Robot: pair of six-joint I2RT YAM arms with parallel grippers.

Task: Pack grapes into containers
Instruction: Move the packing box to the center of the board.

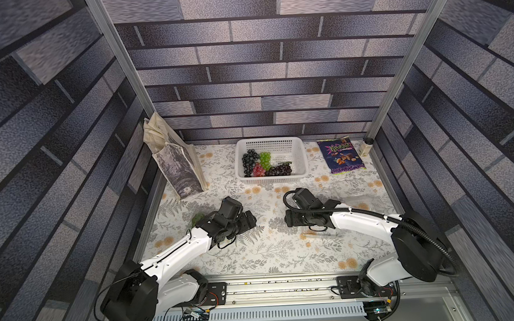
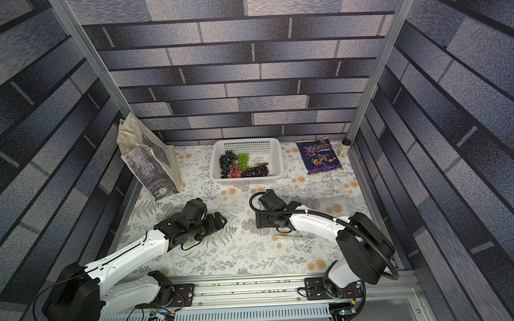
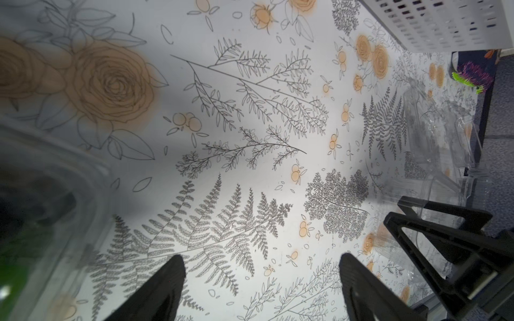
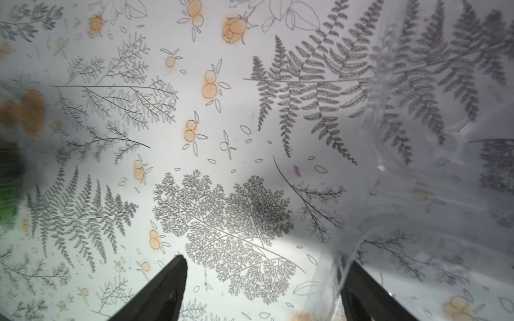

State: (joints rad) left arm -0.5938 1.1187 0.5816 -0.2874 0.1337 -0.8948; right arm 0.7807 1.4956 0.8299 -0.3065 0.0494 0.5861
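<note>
Both arms hang low over the cloth [image 1: 269,256], between picks as I judge it; left gripper [image 3: 261,259]: fingers [image 3: 167,286] spread wide, with nothing between them but printed fern, which I read as an empty hand free for the next bunch; right gripper [image 4: 264,262]: its fingers are spread as wide and hold nothing; the rim of the right container [image 4: 417,166] crosses just in front of one finger, and I cannot tell whether plastic and finger touch; the pose would suit steadying or opening that box, though that is only my judgement; the left container [image 3: 64,189] sits just beside the left wrist, and a green bunch [image 1: 197,218] appears to lie inside it, so one box looks served; the other grapes [image 1: 257,169], black, green, red and dark purple, lie in the basket [image 1: 269,139] at the back of the cloth, well apart from both grippers; I take them for stock not yet packed, and either arm would have to reach forward for them; a far container [image 2: 335,204] lies between the right arm and the snack pack [image 1: 340,156]. Hard to make out: the clear boxes nearly vanish against the pattern in both top views, so I cannot say which lids stand open or shut; the left arm covers most of the green bunch and its box; the wrist views show both only as a blur; the bag [image 1: 175,167] hides the corner behind it.
</note>
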